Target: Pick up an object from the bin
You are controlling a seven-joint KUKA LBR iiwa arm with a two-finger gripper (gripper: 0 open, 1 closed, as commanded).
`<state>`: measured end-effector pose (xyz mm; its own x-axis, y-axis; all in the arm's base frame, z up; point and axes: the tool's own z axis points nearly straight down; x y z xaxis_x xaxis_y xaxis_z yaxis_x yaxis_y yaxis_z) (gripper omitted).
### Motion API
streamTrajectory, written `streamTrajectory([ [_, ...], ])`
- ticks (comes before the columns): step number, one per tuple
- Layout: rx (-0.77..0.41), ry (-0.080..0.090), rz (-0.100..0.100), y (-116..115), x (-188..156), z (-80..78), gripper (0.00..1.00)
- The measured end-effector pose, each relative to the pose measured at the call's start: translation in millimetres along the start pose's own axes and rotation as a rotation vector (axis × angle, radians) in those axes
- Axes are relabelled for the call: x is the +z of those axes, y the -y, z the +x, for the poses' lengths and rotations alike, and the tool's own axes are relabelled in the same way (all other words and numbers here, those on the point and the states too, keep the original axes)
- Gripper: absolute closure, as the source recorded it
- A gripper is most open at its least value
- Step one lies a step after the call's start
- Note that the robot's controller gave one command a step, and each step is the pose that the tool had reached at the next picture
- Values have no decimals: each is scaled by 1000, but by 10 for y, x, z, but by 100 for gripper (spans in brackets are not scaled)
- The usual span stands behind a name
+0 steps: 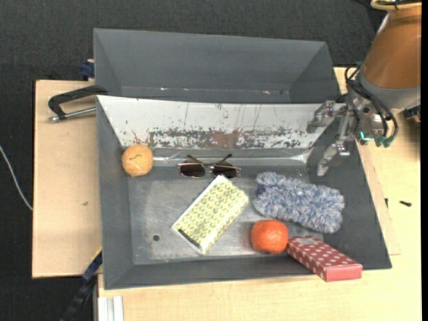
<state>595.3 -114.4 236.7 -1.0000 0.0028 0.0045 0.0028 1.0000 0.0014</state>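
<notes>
Where the arm enters from the right, the gripper (326,154) hangs at the rear right of the grey bin (117,199), close to the sloping right wall and near the back wall. Whether it is open or closed cannot be told from this angle. Nothing is seen in its grasp.

The item nearest to it is a fuzzy blue-and-white cloth (299,200), lying on the right of the floor, just in front of the gripper and apart from it. No contact between the two is evident.

Other contents, noted in turn:
- An orange fruit (270,237) sits at the front, just beside the front edge of the cloth.
- A red box with white dots (324,259) lies in the front right corner, touching or nearly touching the fruit.
- A flat yellow-green patterned box (210,214) lies diagonally at mid-floor, left of the cloth.
- A pair of sunglasses (207,169) rests along the foot of the back wall, behind the patterned box.
- A tan ball (137,160) sits in the rear left corner, well apart from the gripper.
</notes>
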Motion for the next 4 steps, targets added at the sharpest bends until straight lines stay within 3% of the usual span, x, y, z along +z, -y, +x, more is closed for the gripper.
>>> streamTrajectory([
  [1,-2,9,2,-6,-51,-15,0],
  [2,-65,12,2,-177,591,79,0],
  [3,-201,-2,-4,-196,1446,763,0],
  [4,-241,10,4,223,1642,182,100],
])
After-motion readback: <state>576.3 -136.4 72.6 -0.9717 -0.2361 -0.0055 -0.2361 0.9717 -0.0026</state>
